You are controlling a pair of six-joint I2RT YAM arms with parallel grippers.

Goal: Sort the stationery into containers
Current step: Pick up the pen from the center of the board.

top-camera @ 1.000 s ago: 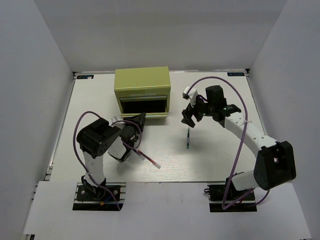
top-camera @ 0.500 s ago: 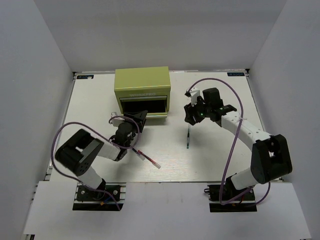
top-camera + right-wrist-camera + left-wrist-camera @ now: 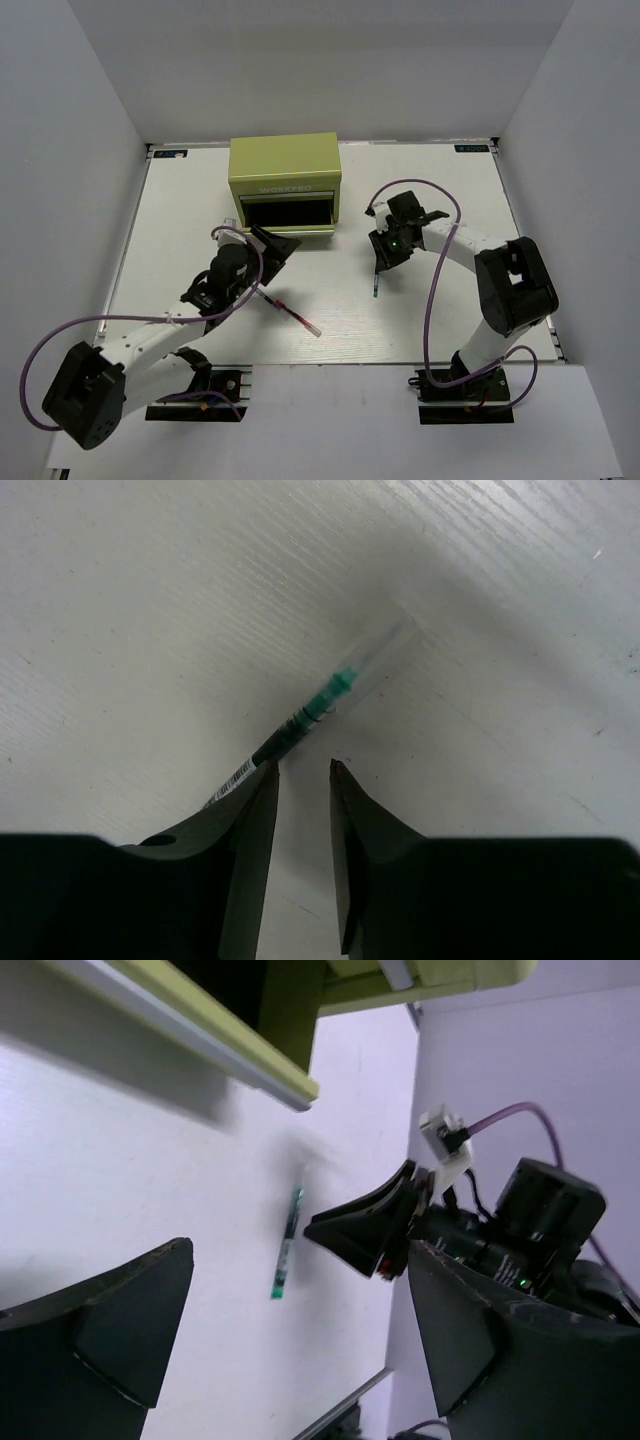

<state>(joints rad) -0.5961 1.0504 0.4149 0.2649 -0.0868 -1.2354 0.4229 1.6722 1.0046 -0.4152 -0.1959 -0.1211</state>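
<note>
1. Your left arm lay low across the table. The left gripper (image 3: 272,245) was spread wide and empty, just in front of the open drawer.
2. The red-white pen (image 3: 296,318) lay on the table near that gripper, on its near-right side, not yet sorted.
3. The tool chest (image 3: 285,170) stood at the far side with one drawer (image 3: 290,213) pulled out. Its black inside hid whatever it held.
4. The green pen (image 3: 376,279) lay right of the chest. A dark pen showed beside the red-white one, so I judge at least three pens were left.
5. Your right arm was bent inward. The right gripper (image 3: 386,252) pointed down at the green pen's far end, jaws narrowly apart, gripping nothing.
</note>
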